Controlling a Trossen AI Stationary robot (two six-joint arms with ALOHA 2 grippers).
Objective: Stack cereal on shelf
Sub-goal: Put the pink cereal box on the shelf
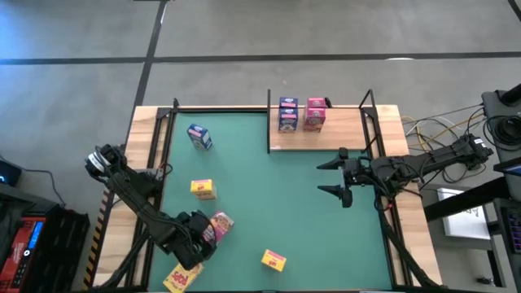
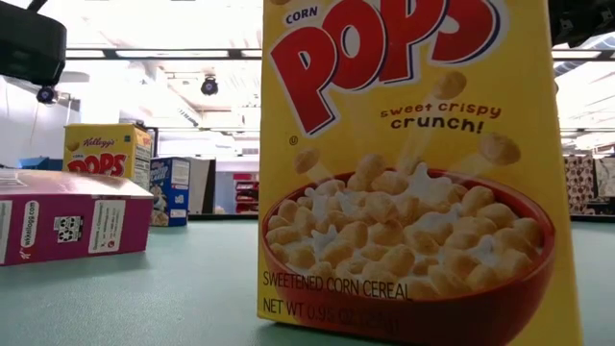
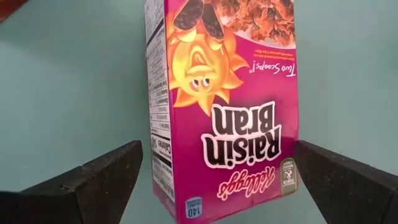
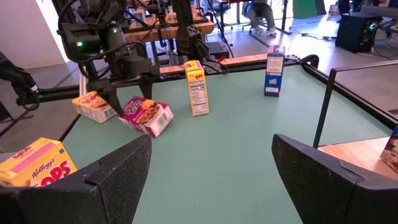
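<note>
A pink Raisin Bran cereal box (image 3: 224,112) lies flat on the green mat at the near left (image 1: 220,225). My left gripper (image 3: 216,163) hangs just above it, pointing steeply down. It is open, with one finger on each long side of the box, clear of it. My right gripper (image 1: 334,177) hovers open and level over the mat in front of the shelf (image 1: 346,134), with nothing between its fingers. The light-wood shelf at the far right bears blue boxes (image 1: 287,115) and two pink boxes (image 1: 315,115), all standing.
More cereal stands on the mat: a blue box (image 1: 199,137) at the far left, a yellow box (image 1: 203,189) mid-left and a yellow Corn Pops box (image 1: 273,260) near the front edge. Another yellow box (image 1: 181,278) lies near the mat's near left corner. Black posts (image 1: 269,122) edge the shelf.
</note>
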